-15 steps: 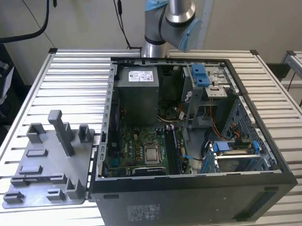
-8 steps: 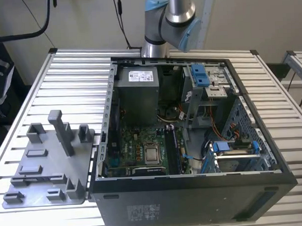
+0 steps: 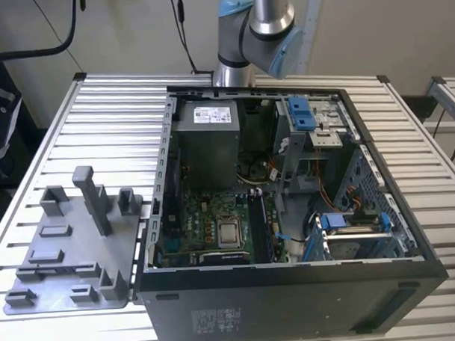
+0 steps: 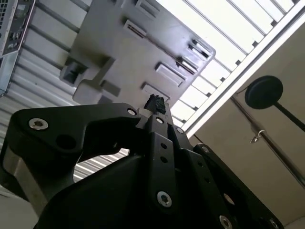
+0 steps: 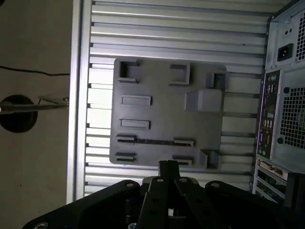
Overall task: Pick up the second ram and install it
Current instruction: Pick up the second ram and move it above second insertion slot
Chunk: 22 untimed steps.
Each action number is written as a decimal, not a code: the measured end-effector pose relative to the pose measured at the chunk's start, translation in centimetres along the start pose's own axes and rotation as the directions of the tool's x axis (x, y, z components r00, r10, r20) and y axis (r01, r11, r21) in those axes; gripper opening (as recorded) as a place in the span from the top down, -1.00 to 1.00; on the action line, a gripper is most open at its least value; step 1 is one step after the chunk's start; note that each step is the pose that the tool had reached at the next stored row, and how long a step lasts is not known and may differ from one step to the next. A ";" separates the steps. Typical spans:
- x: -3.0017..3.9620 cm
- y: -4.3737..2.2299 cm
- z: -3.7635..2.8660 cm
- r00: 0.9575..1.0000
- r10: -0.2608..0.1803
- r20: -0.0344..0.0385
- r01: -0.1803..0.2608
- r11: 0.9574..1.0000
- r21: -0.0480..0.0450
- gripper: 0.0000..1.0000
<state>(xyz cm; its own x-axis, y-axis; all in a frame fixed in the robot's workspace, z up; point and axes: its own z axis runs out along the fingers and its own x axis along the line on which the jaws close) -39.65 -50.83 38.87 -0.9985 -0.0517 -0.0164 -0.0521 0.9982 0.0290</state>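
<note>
First wrist view looks straight down on the grey plastic tray [image 5: 162, 86] with its upright posts, lying on the ribbed aluminium table [image 5: 167, 38] beside the open black computer case [image 3: 291, 288]. The second ram [image 5: 155, 141], a long, narrow, dark memory stick, appears as a thin dark line standing on edge between two small holders of that tray. The black pincer [image 5: 168, 166] hangs above the tray's near border, apart from the stick. In both wrist views its fingertips [image 4: 155, 102] look pressed together, with nothing between them.

I judge the stick light and stiff, but thin and easily damaged. It should be taken by its two flat faces near the middle of the upper long edge. The pressure should be modest and square, since so slim a card could tilt or slip between the pads.
</note>
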 end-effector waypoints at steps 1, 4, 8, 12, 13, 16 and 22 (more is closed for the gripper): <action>0.00 0.00 0.01 1.000 -0.007 0.000 0.007 1.000 0.002 0.79; 0.00 0.00 -0.01 1.000 -0.028 -0.002 0.028 1.000 0.009 0.79; 0.00 0.00 0.01 0.998 -0.062 -0.003 0.062 0.998 0.018 0.79; 0.00 0.00 0.00 0.995 -0.098 -0.005 0.098 0.995 0.023 0.79; 0.00 0.00 0.00 0.994 -0.107 -0.005 0.107 0.994 0.024 0.79; 0.00 0.00 0.01 0.990 -0.138 -0.007 0.138 0.990 0.028 0.79; 0.00 0.00 0.00 0.979 -0.203 -0.011 0.203 0.979 0.035 0.79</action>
<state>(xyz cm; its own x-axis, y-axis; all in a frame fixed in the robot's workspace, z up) -39.64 -50.83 38.86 -0.9673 -0.2533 -0.0112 -0.2532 0.9674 -0.0101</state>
